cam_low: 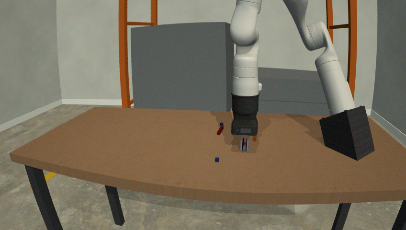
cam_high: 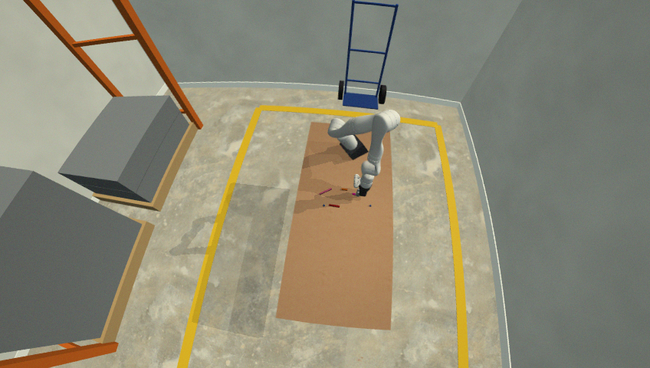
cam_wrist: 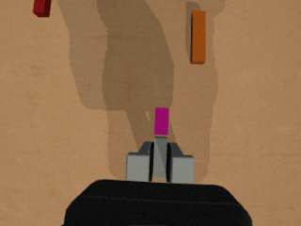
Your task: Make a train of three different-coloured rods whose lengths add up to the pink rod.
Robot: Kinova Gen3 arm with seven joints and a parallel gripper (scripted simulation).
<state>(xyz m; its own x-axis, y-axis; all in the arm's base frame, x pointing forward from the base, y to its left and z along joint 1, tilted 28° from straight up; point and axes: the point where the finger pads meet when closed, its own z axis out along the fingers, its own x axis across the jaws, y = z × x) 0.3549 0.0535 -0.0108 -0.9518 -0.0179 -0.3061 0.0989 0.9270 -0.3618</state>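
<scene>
My gripper (cam_high: 358,194) (cam_low: 244,146) (cam_wrist: 160,155) is low at the table, shut on the grey rod (cam_wrist: 160,153), which lies between its fingers. The magenta rod (cam_high: 353,194) (cam_low: 245,143) (cam_wrist: 162,121) lies just beyond the grey rod's far end, nearly in line, with a thin gap. The orange rod (cam_high: 344,188) (cam_low: 254,138) (cam_wrist: 198,38) lies apart, farther out and to the right in the wrist view, turned nearly parallel. The pink rod (cam_high: 325,191) lies slanted farther away. It is hidden in the exterior view.
A red rod (cam_high: 334,205) (cam_low: 220,130) (cam_wrist: 41,8) lies close to one blue rod (cam_high: 323,205) (cam_low: 221,124). Another blue rod (cam_high: 369,205) (cam_low: 217,159) lies alone toward the front edge of the table (cam_high: 337,273) (cam_low: 128,159) in the exterior view.
</scene>
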